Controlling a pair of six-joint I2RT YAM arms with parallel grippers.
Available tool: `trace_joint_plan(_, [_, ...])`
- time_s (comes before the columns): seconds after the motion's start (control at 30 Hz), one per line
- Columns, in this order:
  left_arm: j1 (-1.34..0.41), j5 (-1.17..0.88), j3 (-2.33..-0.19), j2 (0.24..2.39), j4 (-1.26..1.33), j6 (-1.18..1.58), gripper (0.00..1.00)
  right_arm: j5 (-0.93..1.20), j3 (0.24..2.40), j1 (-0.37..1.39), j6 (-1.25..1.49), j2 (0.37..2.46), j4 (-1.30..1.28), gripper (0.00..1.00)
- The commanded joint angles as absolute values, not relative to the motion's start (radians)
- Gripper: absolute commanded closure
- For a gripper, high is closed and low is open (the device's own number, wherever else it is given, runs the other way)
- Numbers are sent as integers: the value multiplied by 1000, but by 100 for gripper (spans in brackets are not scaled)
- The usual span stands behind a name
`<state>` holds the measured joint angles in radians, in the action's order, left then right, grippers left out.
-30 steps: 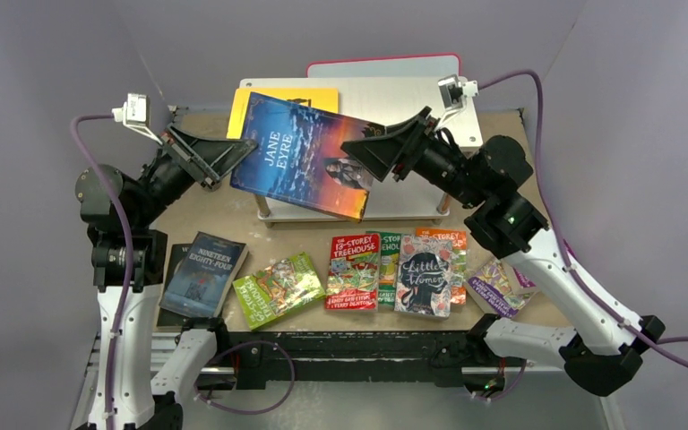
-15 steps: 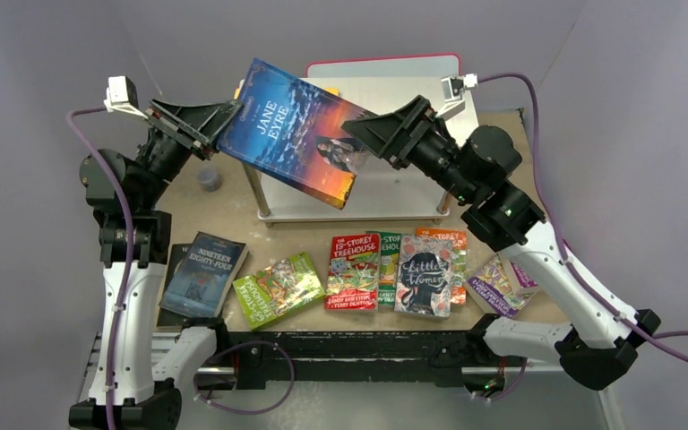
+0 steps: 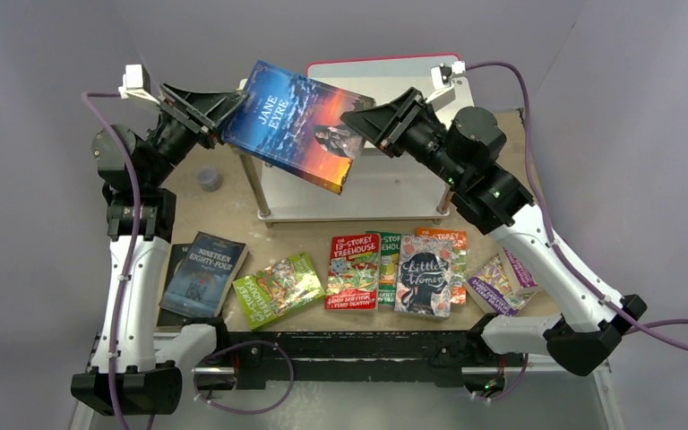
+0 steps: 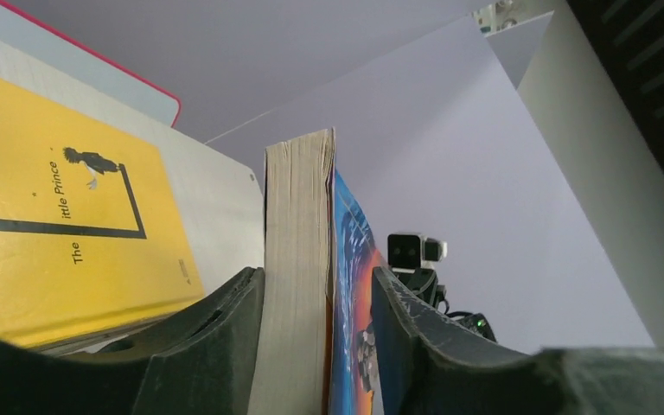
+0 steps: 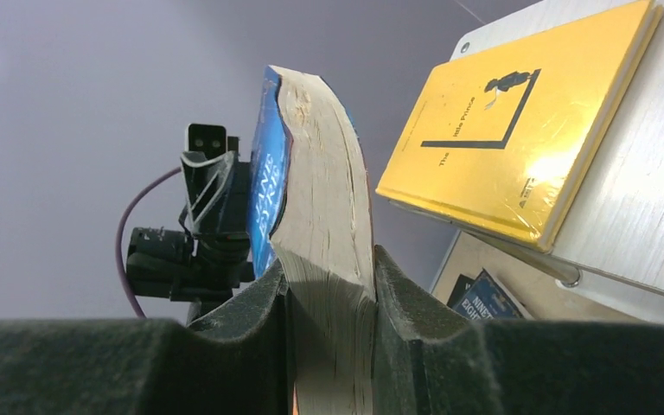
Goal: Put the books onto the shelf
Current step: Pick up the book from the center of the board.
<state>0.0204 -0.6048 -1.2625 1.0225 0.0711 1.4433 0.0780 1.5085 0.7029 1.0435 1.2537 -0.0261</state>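
Two grippers share one paperback, a blue-and-orange "Jane Eyre" (image 3: 296, 121), raised clear of the table (image 3: 233, 219) and tilted, cover up, over the left part of the shelf (image 3: 385, 193). The right gripper (image 3: 358, 125) is clamped on the book's right edge, and its wrist view shows the page block pinched tight between both pads. The left gripper (image 3: 226, 106) brackets the opposite edge. In its wrist view one finger (image 4: 216, 346) lies against the pages and the other sits right by the cover, but whether it presses cannot be told. On the shelf's top board a yellow book (image 4: 60, 233), "The Little Prince", already lies flat, beside and below the raised volume. The step in hand looks to be carrying "Jane Eyre" to the shelf, with placement not yet made. The next move seems to call for levelling the book, bringing it down onto the bare stretch of the top board beside the yellow book without knocking it, and letting go only once the board takes its weight. Most of the job remains: "Nineteen Eighty-Four" (image 3: 202, 273), a green paperback (image 3: 278, 288), the Treehouse titles (image 3: 355, 269) and "Little Women" (image 3: 423, 278) lie in a row on the table near the arms' bases
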Motion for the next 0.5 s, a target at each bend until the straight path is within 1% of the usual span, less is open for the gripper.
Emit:
trace_joint_plan(0.0, [9, -900, -1303, 986, 190, 1377, 49, 150, 1570, 707, 1016, 1234, 132, 100])
trace_joint_plan(0.07, [9, -952, -1292, 978, 211, 1360, 46, 157, 1571, 704, 992, 1225, 146, 100])
trace_joint_plan(0.27, [9, -1049, -1321, 931, 208, 1279, 43, 218, 1623, 677, 910, 1211, 97, 100])
trace_joint_plan(0.4, [9, -1059, -1390, 921, 22, 1124, 49, 260, 1645, 661, 846, 1202, 62, 100])
trace_joint_plan(0.47, [9, -1052, -1393, 919, 14, 1116, 60, 299, 1662, 654, 808, 1202, 47, 100])
